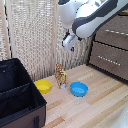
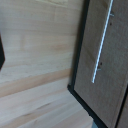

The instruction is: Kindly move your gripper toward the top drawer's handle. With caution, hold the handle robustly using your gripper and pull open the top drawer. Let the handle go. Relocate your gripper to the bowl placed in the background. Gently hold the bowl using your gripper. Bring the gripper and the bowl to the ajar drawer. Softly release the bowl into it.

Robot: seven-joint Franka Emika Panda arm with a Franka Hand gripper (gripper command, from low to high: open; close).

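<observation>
Approach step: end effector (image 1: 69, 42) hanging mid-air well short of dresser (fingers wide open), both drawers shut, so line up square on top drawer (image 1: 116, 25) handle (image 1: 115, 32) before closing; yellow bowl (image 1: 43, 86) waiting on counter (image 1: 100, 107).

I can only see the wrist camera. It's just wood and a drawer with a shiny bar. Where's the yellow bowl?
Observer: The yellow bowl sits on the wooden surface, right beside a black box on the exterior view's left.
Operator: Is anything else near it?
Observer: Yes. A blue bowl lies further toward the exterior view's right, and a small orange toy animal stands between the two bowls.
Operator: Did the arm pull anything open yet?
Observer: No. The top drawer looks shut, and the end effector hangs in the air, apart from the handle.
</observation>
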